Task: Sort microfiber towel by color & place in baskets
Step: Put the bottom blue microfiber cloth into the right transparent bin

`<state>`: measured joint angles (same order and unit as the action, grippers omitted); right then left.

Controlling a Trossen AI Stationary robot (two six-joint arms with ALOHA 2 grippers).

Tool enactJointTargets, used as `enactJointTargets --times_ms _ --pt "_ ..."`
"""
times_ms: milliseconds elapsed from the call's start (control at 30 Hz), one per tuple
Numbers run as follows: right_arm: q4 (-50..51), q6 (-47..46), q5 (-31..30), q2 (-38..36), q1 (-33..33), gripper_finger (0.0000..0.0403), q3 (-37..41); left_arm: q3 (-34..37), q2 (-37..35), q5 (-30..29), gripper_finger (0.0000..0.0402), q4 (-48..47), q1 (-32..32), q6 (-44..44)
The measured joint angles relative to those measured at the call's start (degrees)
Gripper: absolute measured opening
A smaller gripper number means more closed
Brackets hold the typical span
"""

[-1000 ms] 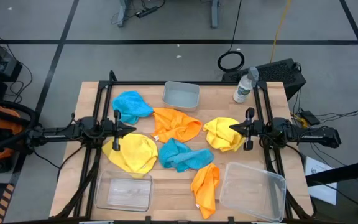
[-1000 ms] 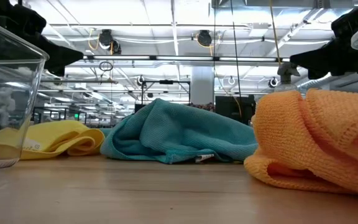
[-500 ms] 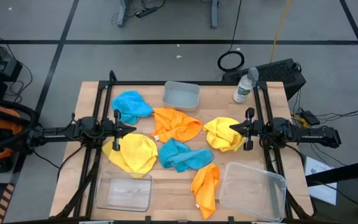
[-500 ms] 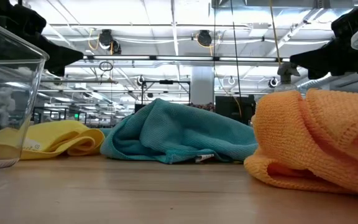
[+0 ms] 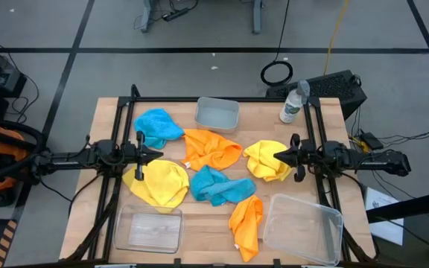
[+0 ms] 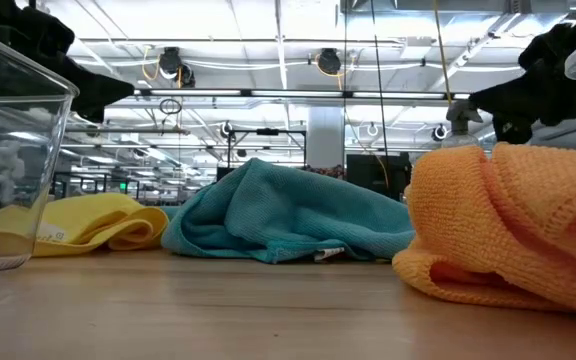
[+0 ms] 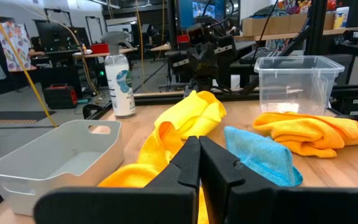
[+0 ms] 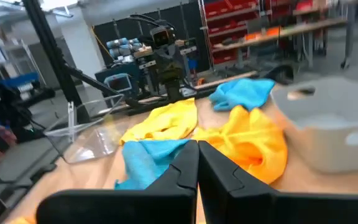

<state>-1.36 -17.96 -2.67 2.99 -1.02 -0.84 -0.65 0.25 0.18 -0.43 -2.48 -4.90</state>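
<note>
Six towels point(image 5: 218, 184) loose (apparently unsorted).

Bright, even overhead ceiling light, soft shadows; the right wrist view is motion-blurred, other views sharp.

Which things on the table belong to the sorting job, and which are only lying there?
Belonging to the job:
- two blue towels
- two orange towels
- two yellow towels
- small grey basket
- two clear baskets

Only lying there:
- spray bottle
</note>
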Motion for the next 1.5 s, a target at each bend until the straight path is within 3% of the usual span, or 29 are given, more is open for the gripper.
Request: enactJointTargets --times_ms 233,567,933,1233,1500 --pt "-0.76 -8.60 2.64 3.15 0.07 0.0000 0.10 -0.02 0.00 -0.02 0.0009 0.02 -0.02 0.02" --pt "-7.65 -5.33 4.46 5.85 2.16 0.0000 0.11 0.09 0.00 -0.08 0.0009 1.80 0.00 0.08" --pt "-7.29 -4.27 7.27 7.93 5.65 0.0000 0.07 0.11 0.00 -0.89 0.0009 2.85 -0.01 0.08" --pt "-14.28 -3.62 -0.43 17.11 12.02 0.0000 -0.22 0.07 0.00 -0.87 0.0009 1.46 0.00 0.12" --pt "-15.63 1.39 -5.86 32.10 16.72 0.0000 -10.85 0.02 0.00 -0.87 0.0008 1.43 0.00 0.15"
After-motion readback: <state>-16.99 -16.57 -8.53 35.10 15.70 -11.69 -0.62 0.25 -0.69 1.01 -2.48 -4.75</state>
